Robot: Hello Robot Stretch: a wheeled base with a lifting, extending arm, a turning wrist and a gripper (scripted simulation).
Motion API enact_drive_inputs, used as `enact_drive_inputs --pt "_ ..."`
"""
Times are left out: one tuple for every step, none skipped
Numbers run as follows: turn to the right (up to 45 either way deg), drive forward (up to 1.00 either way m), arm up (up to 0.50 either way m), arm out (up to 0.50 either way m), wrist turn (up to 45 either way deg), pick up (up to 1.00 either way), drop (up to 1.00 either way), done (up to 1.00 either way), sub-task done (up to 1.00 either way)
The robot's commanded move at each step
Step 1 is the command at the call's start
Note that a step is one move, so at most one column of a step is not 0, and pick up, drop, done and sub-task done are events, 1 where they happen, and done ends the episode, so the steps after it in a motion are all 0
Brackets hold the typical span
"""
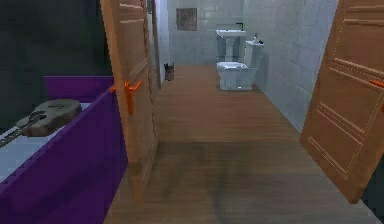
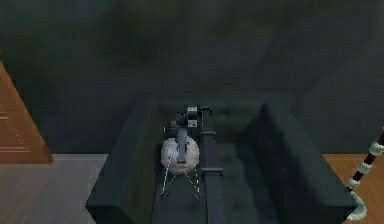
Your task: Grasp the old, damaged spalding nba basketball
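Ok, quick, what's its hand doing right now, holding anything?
Hand: cannot tell whether it holds anything; a pale round ball shows at it, with the dark sofa behind.

Guitar (image 1: 50,115): on the bed (image 1: 85,160), left of the door (image 1: 130,90).
Toilet (image 1: 234,74): before the sink (image 1: 231,38).
Sofa (image 2: 275,165): against the wall (image 2: 200,50).

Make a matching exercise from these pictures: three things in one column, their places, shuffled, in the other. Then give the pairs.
Things
1. brown wooden guitar
2. white ceramic toilet
3. pale round ball

Places
A. at the claw, in front of the dark padded sofa
B. on the purple-sided bed
C. at the far end of the tiled room, by the white pedestal sink

Pairs: 1-B, 2-C, 3-A
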Motion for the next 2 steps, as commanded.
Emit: enact_drive_inputs --pt "0.0 0.00 0.00 0.00 45.0 0.00 0.00 0.00 0.00" --pt "0.0 0.00 0.00 0.00 45.0 0.00 0.00 0.00 0.00"
